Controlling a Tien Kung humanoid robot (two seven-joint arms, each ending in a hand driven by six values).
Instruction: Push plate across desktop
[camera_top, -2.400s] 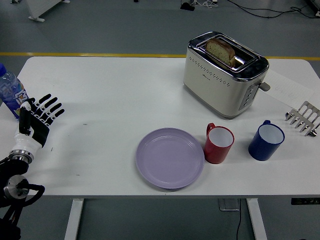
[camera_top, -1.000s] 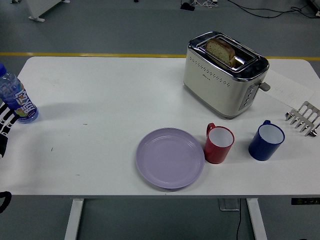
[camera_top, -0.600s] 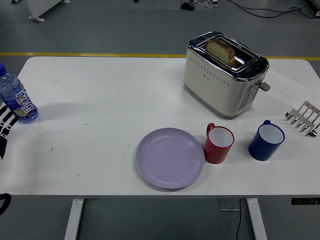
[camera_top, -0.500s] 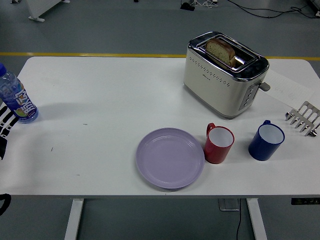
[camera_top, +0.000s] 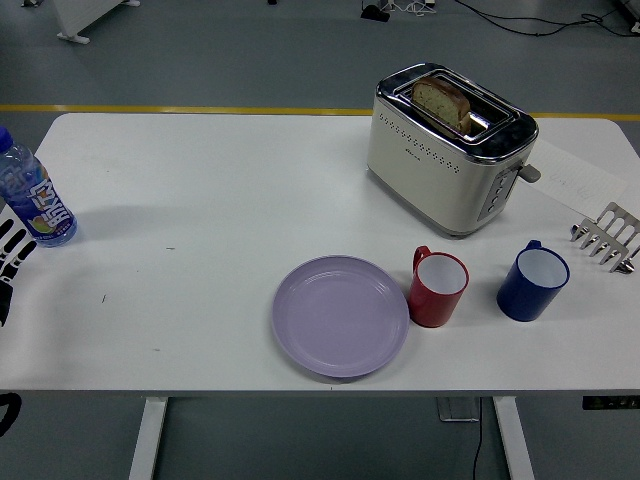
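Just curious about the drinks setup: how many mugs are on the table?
2: a red mug just right of the purple plate, and a blue mug further right.

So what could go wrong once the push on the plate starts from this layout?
1. The red mug stands right beside the lilac plate; a rightward push would likely knock it.
2. The plate lies close to the table's near edge; a skewed push could slide it off.
3. The left hand shows only partly at the picture's left edge, next to the water bottle; swinging in toward the plate may clip it.
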